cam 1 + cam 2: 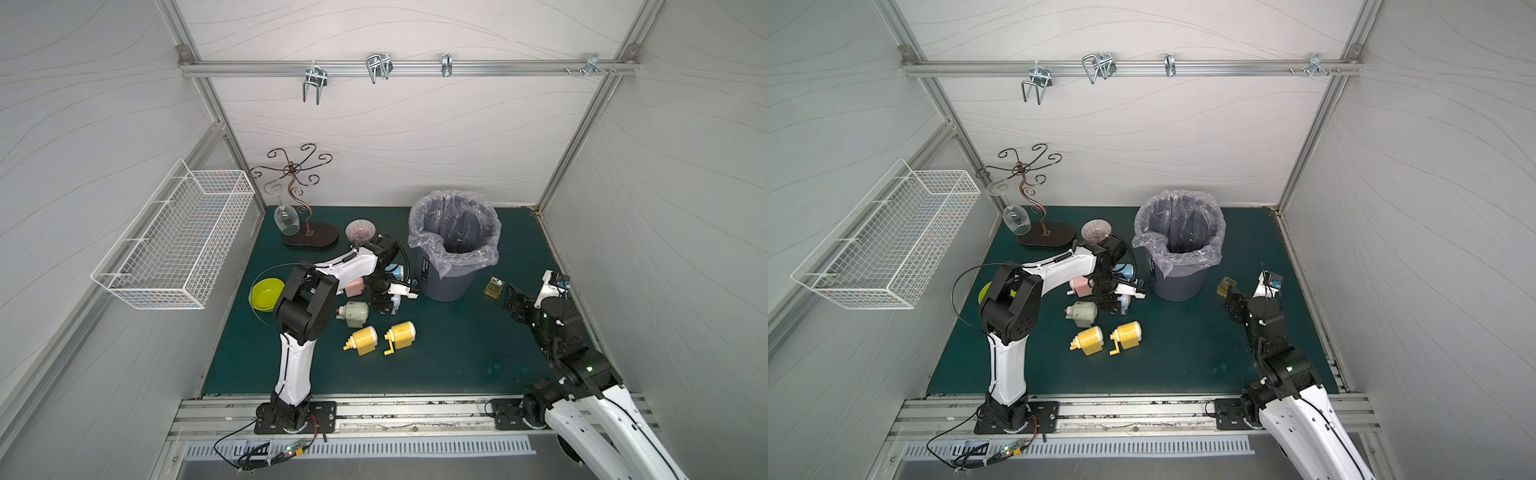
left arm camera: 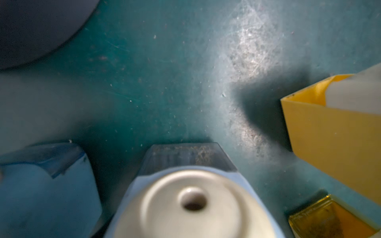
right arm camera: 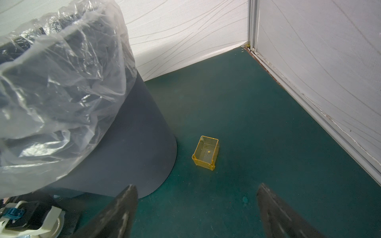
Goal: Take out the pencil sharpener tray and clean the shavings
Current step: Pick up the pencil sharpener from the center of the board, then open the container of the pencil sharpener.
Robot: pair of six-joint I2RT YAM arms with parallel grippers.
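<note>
Yellow tray (image 3: 206, 153) looks empty on the bench (image 3: 268, 123) beside the bin (image 3: 123, 144), right jaws released before it; left jaws, grip unclear to me, sit at the blue sharpener (image 2: 191, 206), whose clear tray (image 2: 175, 158), shavings (image 2: 203, 153) inside, I'd pull next.

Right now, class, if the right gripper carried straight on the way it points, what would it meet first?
Probably the yellow tray on the green mat beside the bin. The right gripper is open and aimed at it, with only bare mat between, though depth is unclear.
</note>
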